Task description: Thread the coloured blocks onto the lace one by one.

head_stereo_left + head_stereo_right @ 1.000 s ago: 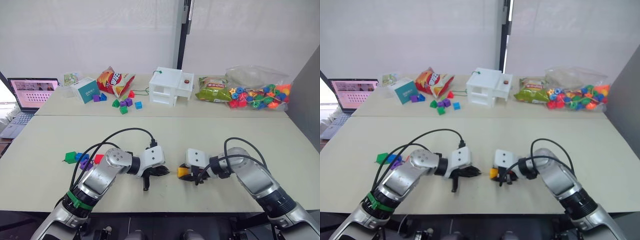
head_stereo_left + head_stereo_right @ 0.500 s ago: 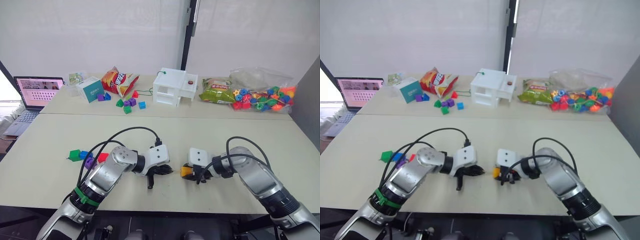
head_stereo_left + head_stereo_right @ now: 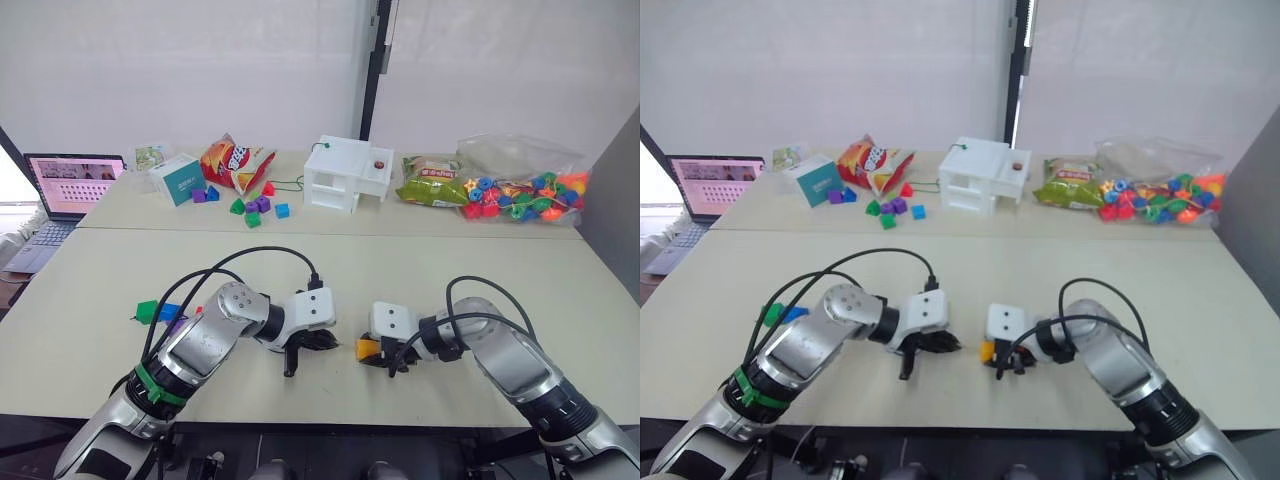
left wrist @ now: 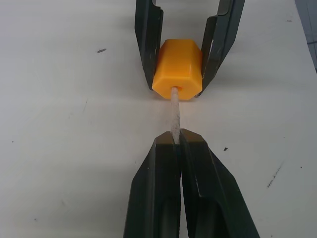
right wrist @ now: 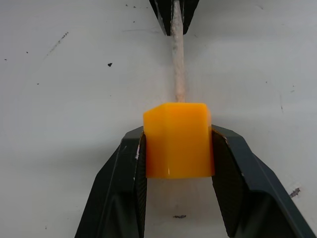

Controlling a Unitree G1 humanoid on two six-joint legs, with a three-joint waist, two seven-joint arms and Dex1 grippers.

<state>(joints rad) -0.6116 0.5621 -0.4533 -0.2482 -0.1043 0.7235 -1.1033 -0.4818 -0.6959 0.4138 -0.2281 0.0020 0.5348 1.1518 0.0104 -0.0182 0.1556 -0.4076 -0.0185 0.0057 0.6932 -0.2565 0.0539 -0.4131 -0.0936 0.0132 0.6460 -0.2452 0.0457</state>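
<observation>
Right gripper (image 5: 178,148) clamps yellow block (image 4: 178,67); left gripper (image 4: 176,141) pinches lace (image 4: 174,111) tip, seemingly entering hole. First block threading; next needs straight push through.

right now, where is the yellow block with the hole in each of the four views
Left eye view: the chunky yellow plastic block sits low, just right of centre, in the right end effector.
Right eye view: same block, low centre, facing the left end effector.
Left wrist view: upper centre, between two black fingers.
Right wrist view: centre, clamped.
Shared landmark: the stiff pale lace tip entering the block's hole.
</observation>
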